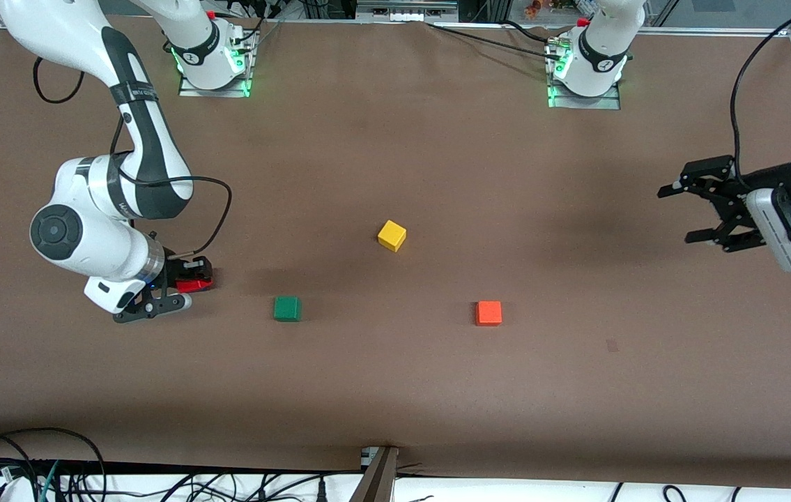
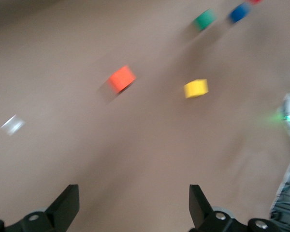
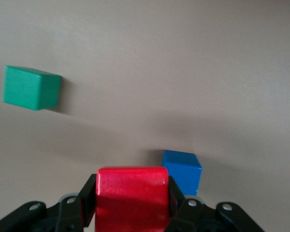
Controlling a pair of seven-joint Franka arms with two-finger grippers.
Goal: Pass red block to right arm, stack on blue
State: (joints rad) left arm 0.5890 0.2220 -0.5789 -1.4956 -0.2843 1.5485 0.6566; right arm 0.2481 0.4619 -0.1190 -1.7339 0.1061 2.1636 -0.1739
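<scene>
The brown bench point(image 1: 395, 390) is mostly bare, and the two arms work at its two ends. The right arm point(image 1: 116, 181) folds down low near its own end of the bench, roughly midway between the base edge and the front-camera edge, so that its wrist can carry the cube low over the surface. The right gripper point(image 3: 132, 205) has its fingers closed on the sides of the red block point(image 3: 132, 197), leaving the underside free to be set down. In the right wrist view the blue cube point(image 3: 182, 171) sits on the bench just beside the held block, so I judge the handover done and the stacking about to come; the red block looks not yet squarely above the blue.

The left gripper point(image 1: 705, 209) hangs over the bench edge at its own end, fingers spread wide and holding nothing. It is drawing back, clear of the work.

The loose cubes lie well apart across the middle: the yellow cube point(image 1: 392, 235), the orange cube point(image 1: 488, 313), and the green cube point(image 1: 287, 308) nearest the right gripper.
</scene>
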